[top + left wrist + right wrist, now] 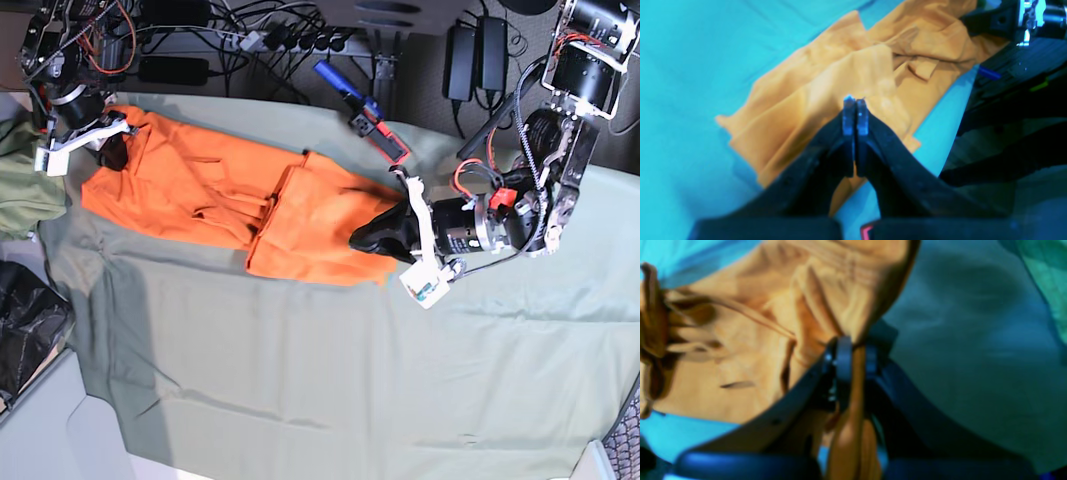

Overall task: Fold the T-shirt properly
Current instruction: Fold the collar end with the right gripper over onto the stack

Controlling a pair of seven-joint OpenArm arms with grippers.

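The orange T-shirt (200, 190) lies crumpled and partly folded across the back of the grey-green table cloth (350, 380). My left gripper (358, 241) hovers over the shirt's right edge. In the left wrist view it (855, 100) is shut with its pads together and no cloth between them, above the shirt (846, 66). My right gripper (112, 152) is at the shirt's far left end. In the right wrist view it (855, 350) is shut on a fold of the shirt (740, 340), which is bunched and pulled up.
An olive-green garment (20, 190) lies at the left table edge, close to the right gripper, and shows in the right wrist view (1047, 273). A black bag (30, 330) sits at the lower left. Cables and a blue-red tool (360, 110) lie behind the shirt.
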